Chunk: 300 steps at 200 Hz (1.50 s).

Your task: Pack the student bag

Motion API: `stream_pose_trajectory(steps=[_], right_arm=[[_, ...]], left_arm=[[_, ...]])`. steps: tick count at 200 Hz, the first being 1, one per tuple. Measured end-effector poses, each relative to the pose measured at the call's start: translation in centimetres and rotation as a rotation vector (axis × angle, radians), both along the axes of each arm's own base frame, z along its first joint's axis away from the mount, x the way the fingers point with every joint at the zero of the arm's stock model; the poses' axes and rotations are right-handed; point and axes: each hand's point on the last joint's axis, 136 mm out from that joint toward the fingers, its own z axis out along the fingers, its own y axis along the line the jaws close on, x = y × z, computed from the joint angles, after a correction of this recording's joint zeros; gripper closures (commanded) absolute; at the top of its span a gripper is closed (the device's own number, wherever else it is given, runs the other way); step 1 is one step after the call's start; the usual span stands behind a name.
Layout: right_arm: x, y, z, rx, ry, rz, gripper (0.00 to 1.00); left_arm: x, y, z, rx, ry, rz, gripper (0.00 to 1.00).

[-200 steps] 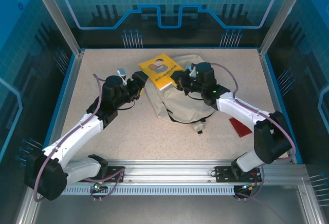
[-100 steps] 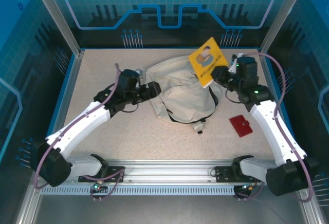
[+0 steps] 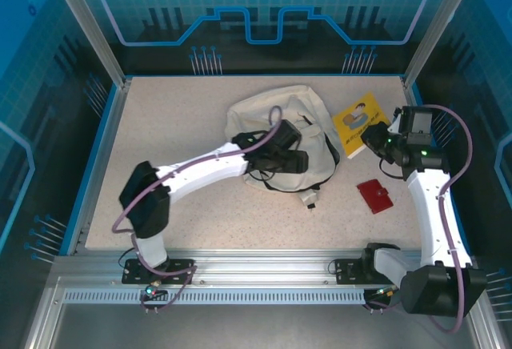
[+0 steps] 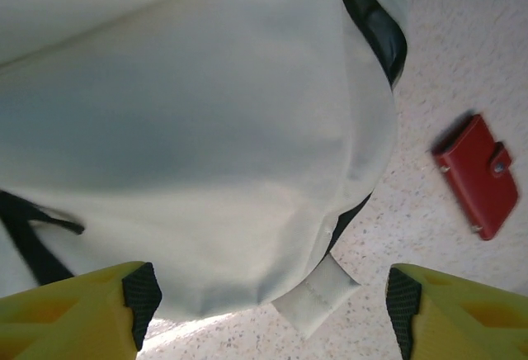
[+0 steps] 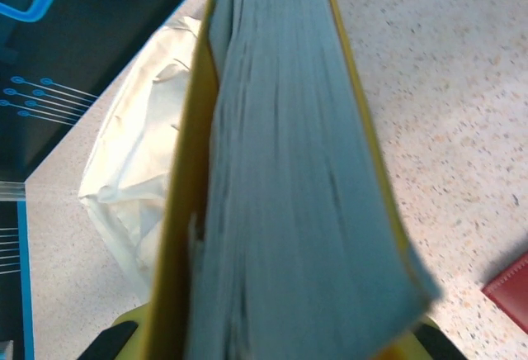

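Observation:
The student bag (image 3: 268, 117) lies crumpled in the middle of the table, cream-white with dark straps and a small white tag (image 4: 318, 294) at its near edge. My left gripper (image 3: 296, 159) hovers over the bag's near right part. Its fingers (image 4: 140, 294) stand wide apart on either side of the tag, open with nothing between them. To the right of the bag, my right gripper (image 3: 372, 135) is shut on a yellow book (image 3: 360, 119). The book's page edges (image 5: 289, 178) face the wrist camera, and the bag (image 5: 140, 187) shows to their left.
A red wallet (image 3: 374, 195) lies on the table right of the bag's near end, also seen as the wallet (image 4: 478, 174) from the left wrist. A blue rim (image 3: 100, 157) and metal posts fence the table. The left arm (image 3: 200, 174) reaches in from the left over the bag.
The left arm has swung right from the bag's left side to over its near right part. The right arm has carried the yellow book off the bag to its right.

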Motion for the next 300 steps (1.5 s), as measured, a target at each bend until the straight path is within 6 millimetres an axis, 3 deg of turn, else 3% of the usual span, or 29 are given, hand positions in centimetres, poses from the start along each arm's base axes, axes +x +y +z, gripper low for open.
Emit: stream_pose_trajectory(steps=[41, 105, 146, 213, 247, 275, 300], right_arm=[[-0.7, -0.3, -0.9, 0.026, 0.028, -0.013, 0.98], [-1.2, 0.1, -1.4, 0.060, 0.037, -0.005, 0.98], [-1.4, 0.3, -2.1, 0.073, 0.054, -0.006, 0.98], [-1.7, 0.3, -1.4, 0.073, 0.032, -0.010, 0.98], [-1.9, 0.3, -1.3, 0.071, 0.030, -0.013, 0.98], [-2.4, 0.2, -1.3, 0.064, 0.037, -0.018, 0.98], [-3.3, 0.1, -1.2, 0.043, 0.042, -0.018, 0.99]], left_arm=[[-1.7, -3.3, -2.8, 0.146, -0.012, -0.115, 0.36], [-1.5, -3.7, -6.7, 0.267, 0.041, -0.155, 0.45], [-1.5, -3.6, -7.8, 0.296, 0.060, -0.158, 0.63], [-1.4, -3.3, -7.8, 0.311, 0.053, -0.150, 0.95], [-1.3, -3.3, -7.3, 0.304, 0.045, -0.149, 0.99], [-0.8, -3.0, -4.9, 0.260, 0.014, -0.135, 1.00], [0.6, -1.9, -0.8, 0.171, -0.049, -0.093, 1.00]])
